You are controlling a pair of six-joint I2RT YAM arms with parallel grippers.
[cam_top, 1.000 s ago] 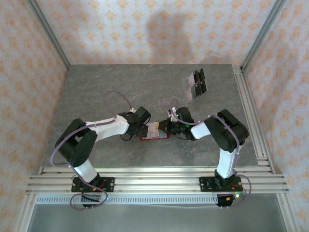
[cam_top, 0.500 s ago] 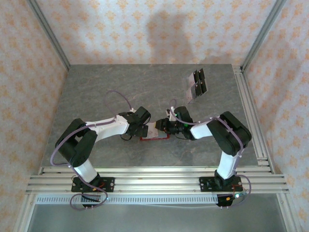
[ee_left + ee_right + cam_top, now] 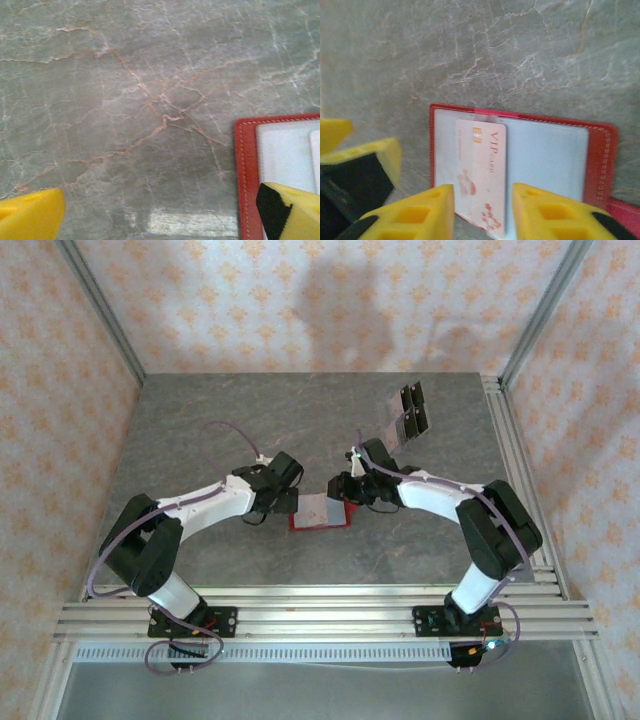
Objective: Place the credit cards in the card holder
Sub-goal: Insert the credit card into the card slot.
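Note:
The red card holder (image 3: pixel 318 527) lies open on the table between both grippers. One pale pink credit card (image 3: pixel 480 170), printed with a chip and "VIP", lies flat on its grey lining (image 3: pixel 545 155), its far end at a clear pocket edge. My right gripper (image 3: pixel 483 215) is open, and its yellow fingertips (image 3: pixel 415 212) straddle the card's near end without pinching it. My left gripper (image 3: pixel 160 215) is open wide at the holder's left edge (image 3: pixel 245 175), with one finger (image 3: pixel 292 207) over the lining. More credit cards (image 3: pixel 405 415) sit at the back right.
The grey marble table (image 3: pixel 220 430) is walled by patterned panels. An aluminium rail (image 3: pixel 520 470) runs along its right side. The left gripper's yellow fingers (image 3: pixel 377 155) show close to the holder's left side in the right wrist view.
The right gripper has opened and left the card lying on the holder, then risen slightly. The left arm has shifted slightly left.

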